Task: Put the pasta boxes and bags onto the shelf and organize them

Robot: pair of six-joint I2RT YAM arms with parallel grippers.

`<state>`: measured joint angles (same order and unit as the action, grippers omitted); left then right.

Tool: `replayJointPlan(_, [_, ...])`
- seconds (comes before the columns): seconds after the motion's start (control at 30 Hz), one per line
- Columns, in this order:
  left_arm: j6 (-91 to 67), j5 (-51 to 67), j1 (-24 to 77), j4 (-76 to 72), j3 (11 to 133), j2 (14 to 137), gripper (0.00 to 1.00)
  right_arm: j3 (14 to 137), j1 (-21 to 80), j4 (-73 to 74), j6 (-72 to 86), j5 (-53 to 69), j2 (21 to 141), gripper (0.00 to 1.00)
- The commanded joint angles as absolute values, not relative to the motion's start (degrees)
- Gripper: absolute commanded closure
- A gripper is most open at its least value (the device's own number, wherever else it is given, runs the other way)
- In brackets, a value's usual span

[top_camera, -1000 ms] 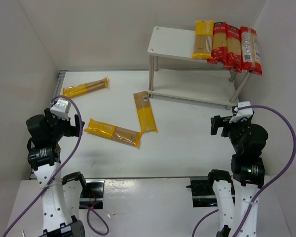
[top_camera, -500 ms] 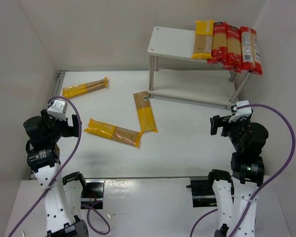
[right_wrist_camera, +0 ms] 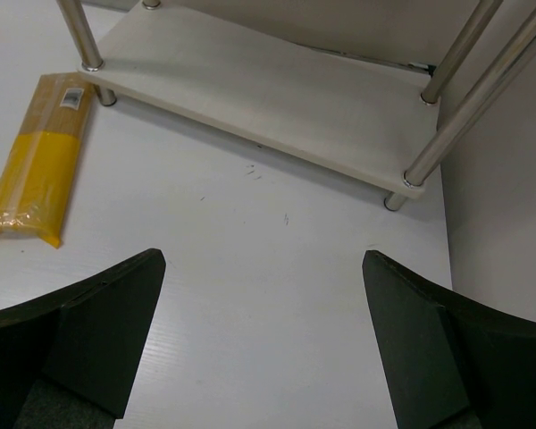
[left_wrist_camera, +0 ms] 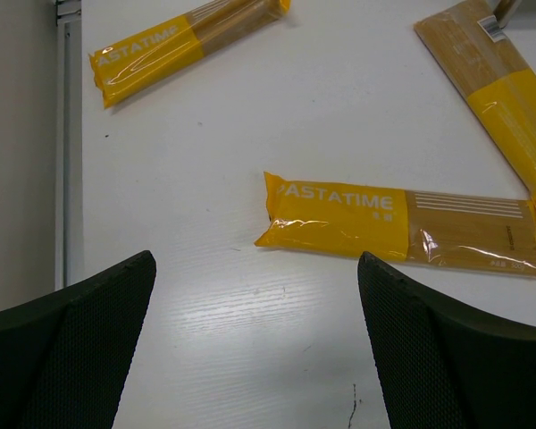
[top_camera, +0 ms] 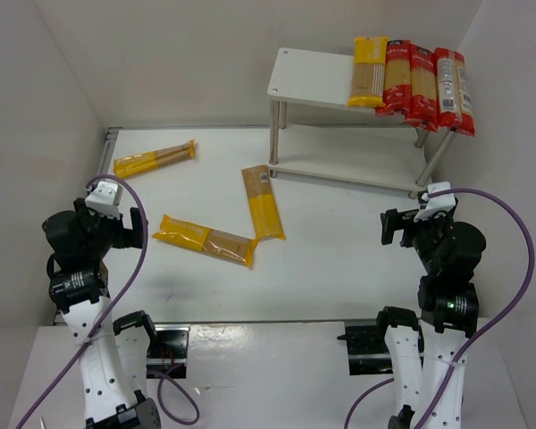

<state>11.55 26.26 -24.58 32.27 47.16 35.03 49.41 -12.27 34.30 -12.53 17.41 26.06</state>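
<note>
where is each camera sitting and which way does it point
Top external: above and behind, looking down on the table, shelf, left arm and right arm.
Left wrist: low over the table, facing the PASTATIME packet; open left pincer along the bottom edge.
Right wrist: facing the shelf's bottom tier; open right pincer below.
Shared: both wrist views catch the yellow packet by the shelf leg.

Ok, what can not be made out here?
Top view: print on the red spaghetti packets is too small to read.
Left wrist view: the right-hand yellow spaghetti packet is cut by the top edge.
Right wrist view: the white two-tier shelf shows only its lower board.
</note>
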Motion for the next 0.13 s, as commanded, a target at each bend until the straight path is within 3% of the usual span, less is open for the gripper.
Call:
replayJointPlan(0.0, [10.28,27.51,-24.87,31.55,48.34,34.54,0.01,49.48,-12.66,32.34,-12.92,18.02,25.93,0.00])
replayJointPlan(0.1, [10.28,27.51,-24.87,31.55,48.34,34.54,0.01,49.48,-12.66,32.34,-12.92,18.02,25.93,0.00])
